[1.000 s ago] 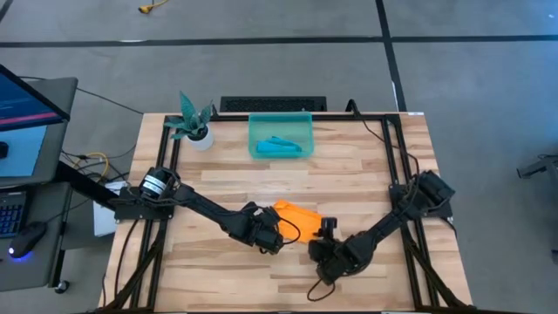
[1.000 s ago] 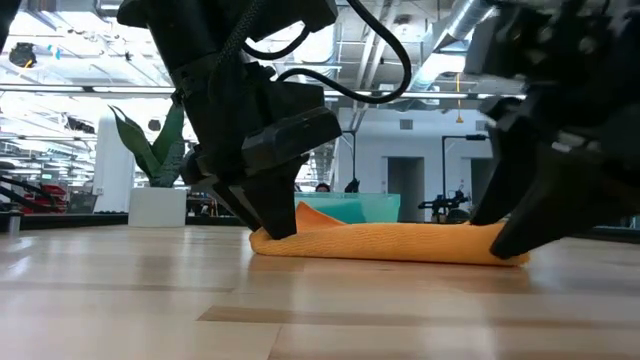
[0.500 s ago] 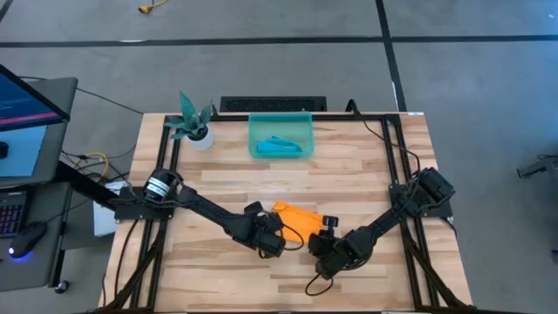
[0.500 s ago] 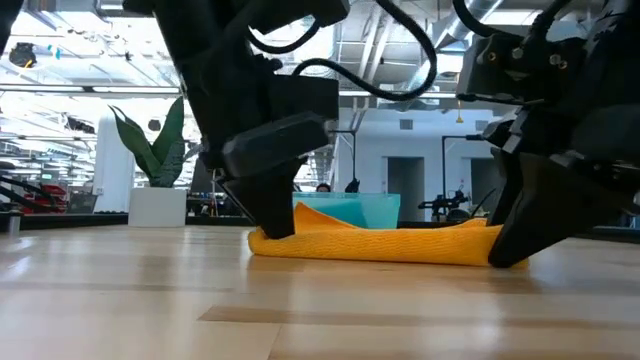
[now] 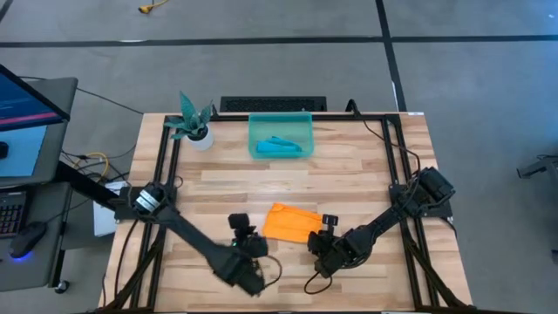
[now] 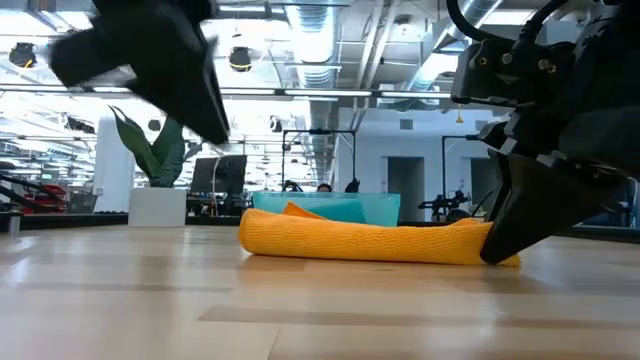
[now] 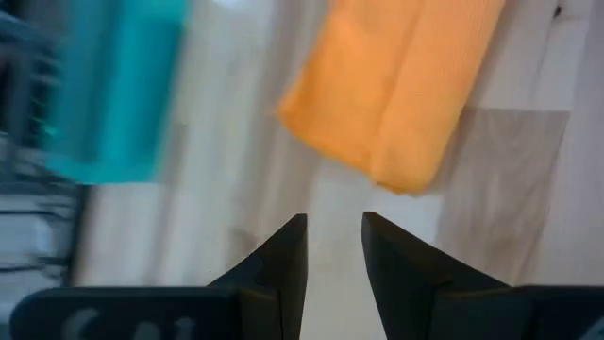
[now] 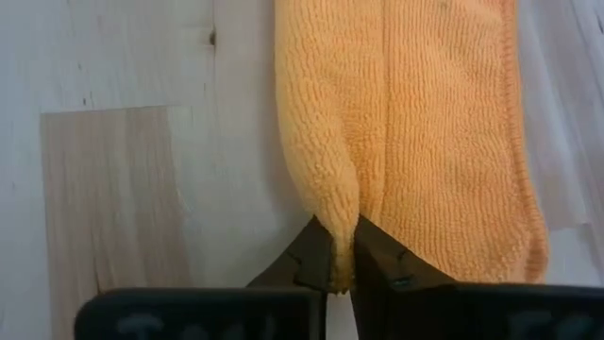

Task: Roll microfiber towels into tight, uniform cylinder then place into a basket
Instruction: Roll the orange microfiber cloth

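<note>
The orange-yellow towel lies on the table as a loosely rolled, flattened band; it also shows in the low view. My right gripper is shut on its right end. My left gripper hangs above the table, near-left of the towel, with a small gap between its fingers and nothing in it. The teal-blue towel lies rolled inside the teal basket at the far middle. My right gripper pinches a fold of the orange towel's near edge between its two fingers, at the towel's right end. The fingers slant down from the near right. The towel rests on the table along its whole length.
A white pot with a teal plant stands at the far left beside the basket. Black frame rails run along the table's left and right sides. Bare wood lies between the orange towel and the basket.
My left gripper has let go of the towel's left end and risen. The towel's left end still lies on the table. My right gripper has stayed in place and closed on the towel's right end.
</note>
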Robot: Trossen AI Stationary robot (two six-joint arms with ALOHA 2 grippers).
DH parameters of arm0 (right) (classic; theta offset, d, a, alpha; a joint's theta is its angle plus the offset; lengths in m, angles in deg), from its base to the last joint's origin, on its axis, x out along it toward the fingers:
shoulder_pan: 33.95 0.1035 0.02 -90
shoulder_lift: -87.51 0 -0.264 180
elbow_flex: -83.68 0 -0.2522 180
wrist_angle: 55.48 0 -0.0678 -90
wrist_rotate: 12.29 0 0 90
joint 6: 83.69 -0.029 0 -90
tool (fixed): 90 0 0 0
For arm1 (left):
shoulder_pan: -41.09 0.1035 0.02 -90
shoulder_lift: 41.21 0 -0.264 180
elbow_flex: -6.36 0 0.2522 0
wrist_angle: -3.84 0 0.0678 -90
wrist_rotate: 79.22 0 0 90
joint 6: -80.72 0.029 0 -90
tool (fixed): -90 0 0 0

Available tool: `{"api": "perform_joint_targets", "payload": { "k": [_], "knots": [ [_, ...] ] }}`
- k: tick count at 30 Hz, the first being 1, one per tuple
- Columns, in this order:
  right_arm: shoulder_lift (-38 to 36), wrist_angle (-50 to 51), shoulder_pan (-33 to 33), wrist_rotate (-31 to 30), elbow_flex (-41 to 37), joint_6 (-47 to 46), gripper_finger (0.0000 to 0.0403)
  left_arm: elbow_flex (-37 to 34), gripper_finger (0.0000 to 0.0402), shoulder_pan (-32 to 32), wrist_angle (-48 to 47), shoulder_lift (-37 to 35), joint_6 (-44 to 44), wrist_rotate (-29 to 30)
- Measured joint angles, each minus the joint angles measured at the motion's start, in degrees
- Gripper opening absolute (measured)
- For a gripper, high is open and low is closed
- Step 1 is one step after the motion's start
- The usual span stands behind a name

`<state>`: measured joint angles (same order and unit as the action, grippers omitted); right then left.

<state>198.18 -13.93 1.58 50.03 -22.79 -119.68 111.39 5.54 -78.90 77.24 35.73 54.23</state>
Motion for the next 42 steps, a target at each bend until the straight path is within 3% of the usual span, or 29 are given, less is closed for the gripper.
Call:
{"api": "perform_joint_targets", "payload": {
  "k": [4,10,16,22,28,33,42],
  "knots": [
    [0.0,-0.1,0.0,0.1,0.0,0.0,0.0036,3.1,0.0096,-5.1,-6.2,-0.2,-0.8,7.2],
    [0.0,-0.3,0.0,0.3,0.0,0.0,0.0020,3.8,0.0096,-10.0,-4.1,-0.2,5.8,13.0],
    [0.0,-0.7,0.0,0.4,-0.1,0.0,0.0036,3.7,0.0100,-9.5,-2.0,-0.2,9.3,10.8],
    [0.0,-0.8,0.0,0.4,-0.1,0.0,0.0024,0.8,0.0147,-6.1,3.3,-0.2,8.0,10.6],
    [0.0,-0.9,0.0,0.4,-0.1,-0.1,0.0032,-5.0,0.0193,-1.7,16.3,-0.2,17.9,0.8],
    [0.0,-0.9,0.0,0.4,-0.1,-0.1,0.0030,-10.1,0.0198,0.1,30.0,-0.2,28.9,-2.7],
    [0.0,-1.0,0.0,0.4,-0.1,-0.1,0.0032,-15.6,0.0197,4.3,36.9,-0.2,30.7,-4.3]
  ]
}}
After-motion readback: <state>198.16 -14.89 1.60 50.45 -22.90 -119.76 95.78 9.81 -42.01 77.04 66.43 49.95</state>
